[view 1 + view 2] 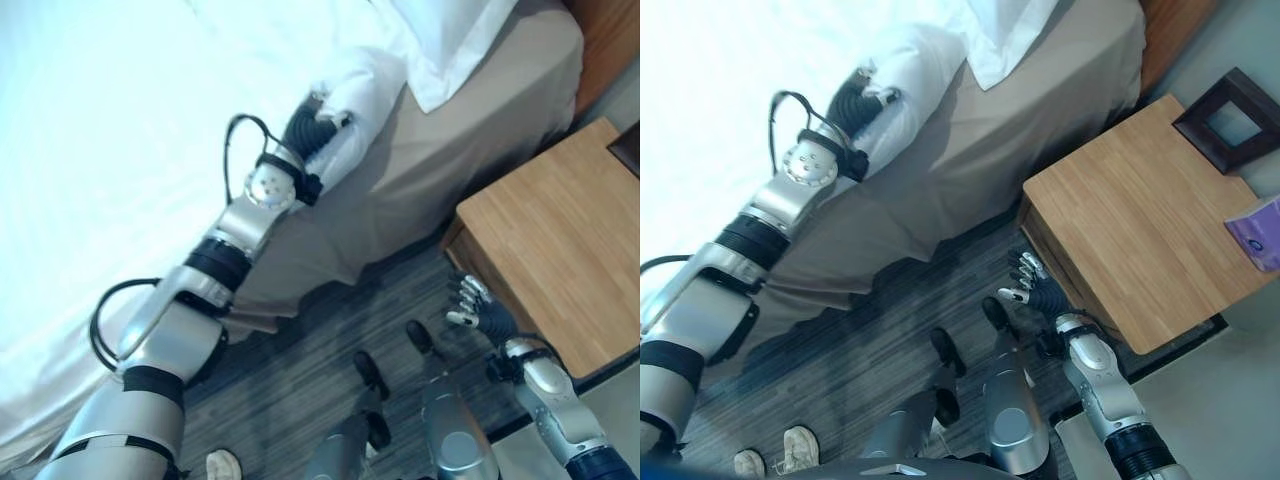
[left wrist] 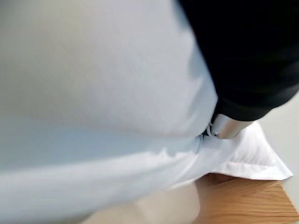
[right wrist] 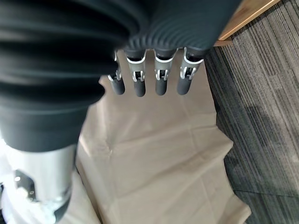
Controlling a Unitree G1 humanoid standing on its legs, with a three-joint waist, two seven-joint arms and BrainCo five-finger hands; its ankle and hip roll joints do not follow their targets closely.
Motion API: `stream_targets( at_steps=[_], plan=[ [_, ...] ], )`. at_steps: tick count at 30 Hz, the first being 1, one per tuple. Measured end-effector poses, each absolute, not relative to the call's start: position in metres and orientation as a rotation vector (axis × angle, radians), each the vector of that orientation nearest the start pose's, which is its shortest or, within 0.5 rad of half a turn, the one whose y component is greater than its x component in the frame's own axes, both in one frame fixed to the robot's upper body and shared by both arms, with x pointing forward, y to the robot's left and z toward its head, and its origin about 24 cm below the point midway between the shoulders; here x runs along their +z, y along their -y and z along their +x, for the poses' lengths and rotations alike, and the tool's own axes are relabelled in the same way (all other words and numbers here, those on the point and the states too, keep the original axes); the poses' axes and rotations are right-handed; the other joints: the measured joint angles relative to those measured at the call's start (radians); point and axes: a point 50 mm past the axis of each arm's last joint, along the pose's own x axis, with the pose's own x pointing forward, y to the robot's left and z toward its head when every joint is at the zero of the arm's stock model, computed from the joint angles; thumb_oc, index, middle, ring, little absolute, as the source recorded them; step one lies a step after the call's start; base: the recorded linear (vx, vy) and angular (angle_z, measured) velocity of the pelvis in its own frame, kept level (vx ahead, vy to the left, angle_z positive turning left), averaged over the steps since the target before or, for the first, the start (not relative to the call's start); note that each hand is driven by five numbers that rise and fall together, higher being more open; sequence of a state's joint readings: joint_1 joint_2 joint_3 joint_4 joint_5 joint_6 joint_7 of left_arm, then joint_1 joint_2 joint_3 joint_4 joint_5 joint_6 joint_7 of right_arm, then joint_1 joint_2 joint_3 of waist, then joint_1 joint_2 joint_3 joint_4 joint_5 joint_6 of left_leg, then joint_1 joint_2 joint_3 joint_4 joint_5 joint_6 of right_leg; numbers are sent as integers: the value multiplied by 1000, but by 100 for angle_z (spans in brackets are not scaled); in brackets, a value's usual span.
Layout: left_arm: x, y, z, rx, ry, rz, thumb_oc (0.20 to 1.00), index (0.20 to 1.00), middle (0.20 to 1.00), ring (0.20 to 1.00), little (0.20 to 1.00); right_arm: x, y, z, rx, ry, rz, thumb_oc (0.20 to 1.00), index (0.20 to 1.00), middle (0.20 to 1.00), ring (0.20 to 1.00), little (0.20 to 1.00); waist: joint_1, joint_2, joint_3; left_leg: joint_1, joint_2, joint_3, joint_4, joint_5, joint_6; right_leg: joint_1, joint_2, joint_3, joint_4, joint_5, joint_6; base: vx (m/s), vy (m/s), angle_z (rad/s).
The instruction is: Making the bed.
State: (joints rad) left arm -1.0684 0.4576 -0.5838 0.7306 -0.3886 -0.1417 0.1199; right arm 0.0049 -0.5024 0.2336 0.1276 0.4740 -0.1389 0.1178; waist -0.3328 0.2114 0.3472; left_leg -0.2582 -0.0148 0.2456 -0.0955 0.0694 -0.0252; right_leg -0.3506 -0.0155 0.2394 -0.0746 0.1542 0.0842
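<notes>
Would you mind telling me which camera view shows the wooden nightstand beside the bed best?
The right eye view: the nightstand shows nearly whole, with a dark picture frame on top. The left eye view cuts its far side off, and each wrist view catches just a wooden corner.

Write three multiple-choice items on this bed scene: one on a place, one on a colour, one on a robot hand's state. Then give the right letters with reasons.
1. Where is the left robot hand?
A. on the nightstand
B. at the folded edge of the white duvet
C. on the floor

2. What colour is the bed skirt?
A. beige
B. red
C. green

3. How is the right robot hand?
A. closed on a pillow
B. gripping a frame
C. holding nothing, fingers relaxed

Answers: B, its fingers are buried in the white duvet near the pillow; A, beige cloth hangs to the floor; C, it hangs free beside the wooden nightstand.
</notes>
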Motion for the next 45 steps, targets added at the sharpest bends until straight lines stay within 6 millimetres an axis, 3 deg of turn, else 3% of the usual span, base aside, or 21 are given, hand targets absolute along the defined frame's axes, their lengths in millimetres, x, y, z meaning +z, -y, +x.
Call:
stream_targets(
  at_steps=[4,5,8,13,16,17,20,23,26,27,28,29,30,32,33,35,36,38,39,42,45],
  plan=[
    [175,-122,402,-204,233,396,200,200,200,200,200,27,200,244,265,-96,-30,1000,1000,1000,1000,1000,-32,-7,-3,0,-6,31,0,-6,-5,-25,0,31,32,-14,9,12,5,-20],
    [173,-122,401,-203,228,398,1000,1000,1000,1000,1000,26,199,244,268,-97,-30,1000,1000,1000,1000,1000,-34,-8,-4,0,-8,40,0,-6,-4,-28,-1,36,37,-16,11,14,4,-16],
    [171,-116,401,-225,227,406,1000,1000,1000,1000,1000,26,197,245,278,-99,-31,1000,1000,1000,1000,1000,-36,-11,-6,2,-11,44,0,-7,-5,-31,-3,39,45,-22,17,29,-12,-1],
    [188,-99,390,-351,306,416,1000,1000,1000,1000,1000,30,197,249,273,-82,-32,1000,1000,1000,1000,1000,-32,-11,-10,5,-12,41,0,-4,-1,-24,-6,32,45,-17,10,10,-22,3],
    [213,-72,368,-516,434,346,1000,1000,1000,1000,1000,30,197,248,267,-82,-30,1000,1000,1000,1000,1000,-17,-6,-12,22,-10,22,0,0,5,-3,-6,23,39,-16,8,6,-40,11],
    [237,-47,341,-658,588,210,1000,1000,1000,1000,1000,25,201,245,245,-99,-23,1000,1000,1000,1000,1000,-12,10,-25,30,-7,5,0,2,6,15,-5,0,40,-19,4,14,-35,32],
    [271,-32,302,-824,758,78,1000,1000,1000,1000,1000,21,208,244,207,-115,-17,1000,1000,1000,1000,1000,8,32,-42,55,-3,-15,0,-3,0,45,-3,-16,40,-26,-1,6,-20,20],
    [292,-32,285,-877,883,-25,1000,1000,1000,1000,1000,19,217,241,175,-128,-37,1000,1000,1000,1000,1000,30,77,-79,53,-3,-33,-1,-12,-12,46,-5,-31,52,-44,2,10,-19,11],
    [312,-55,260,-888,1007,-232,1000,1000,1000,1000,1000,18,225,237,133,-136,-37,1000,1000,1000,1000,1000,43,104,-100,59,0,-49,-6,-16,-16,55,-3,-49,59,-51,-4,-4,-15,13],
    [312,-70,257,-830,1049,-361,1000,1000,1000,1000,1000,15,229,233,109,-151,-36,940,940,940,940,940,42,105,-104,75,4,-63,-3,-15,-16,72,1,-60,63,-58,-9,2,-14,29],
    [309,-79,258,-791,1052,-385,1000,1000,1000,1000,1000,14,231,232,98,-152,-38,940,940,940,940,940,49,104,-111,78,6,-69,-5,-15,-15,77,2,-68,64,-64,-16,6,-22,17],
    [302,-91,260,-740,1043,-400,1000,1000,1000,1000,1000,14,234,231,85,-153,-45,492,492,492,492,492,57,102,-122,79,9,-68,-4,-17,-13,74,6,-67,69,-67,-19,9,-11,10],
    [286,-111,266,-640,993,-428,1000,1000,1000,1000,1000,17,244,230,32,-146,-85,200,200,200,200,200,74,98,-128,87,12,-72,-4,-18,-11,79,10,-72,81,-74,-23,34,-9,1],
    [253,-133,268,-530,890,-465,1000,1000,1000,1000,1000,29,260,236,-63,-114,-139,200,200,200,200,200,101,94,-136,91,16,-75,-5,-18,-9,83,13,-76,86,-74,-20,8,-3,2],
    [202,-151,259,-430,716,-537,1000,1000,1000,1000,1000,73,286,264,-223,44,-144,200,200,200,200,200,112,84,-137,105,17,-72,0,-11,-4,93,15,-77,86,-75,-24,3,4,7],
    [168,-154,252,-399,571,-605,1000,1000,1000,1000,1000,118,302,286,-306,183,-164,200,200,200,200,200,152,71,-140,106,15,-84,-1,-11,-2,98,14,-82,84,-77,-22,-4,0,9],
    [140,-150,244,-370,452,-654,1000,1000,1000,1000,1000,160,299,302,-298,325,-155,200,200,200,200,200,160,65,-142,108,15,-90,0,-2,9,102,12,-87,83,-78,-22,-18,-6,16],
    [121,-149,242,-365,345,-660,1000,1000,1000,1000,1000,191,291,313,-273,439,-116,200,200,200,200,200,194,46,-145,110,17,-95,0,4,18,110,14,-100,79,-76,-25,-20,-5,15],
    [100,-153,238,-321,255,-672,1000,1000,1000,1000,1000,210,266,326,-181,505,-65,200,200,200,200,200,206,24,-150,116,23,-96,0,5,18,113,19,-99,78,-77,-27,-25,-10,9],
    [87,-154,235,-308,185,-662,1000,1000,1000,1000,1000,213,232,339,-41,506,14,200,200,200,200,200,251,2,-159,131,26,-101,0,5,18,130,22,-106,78,-82,-34,-12,-9,8],
    [85,-158,230,-307,179,-660,1000,1000,1000,1000,1000,209,203,355,65,449,63,200,200,200,200,200,292,3,-160,135,25,-121,0,5,18,147,18,-125,74,-84,-35,-14,-14,12]
  ],
)
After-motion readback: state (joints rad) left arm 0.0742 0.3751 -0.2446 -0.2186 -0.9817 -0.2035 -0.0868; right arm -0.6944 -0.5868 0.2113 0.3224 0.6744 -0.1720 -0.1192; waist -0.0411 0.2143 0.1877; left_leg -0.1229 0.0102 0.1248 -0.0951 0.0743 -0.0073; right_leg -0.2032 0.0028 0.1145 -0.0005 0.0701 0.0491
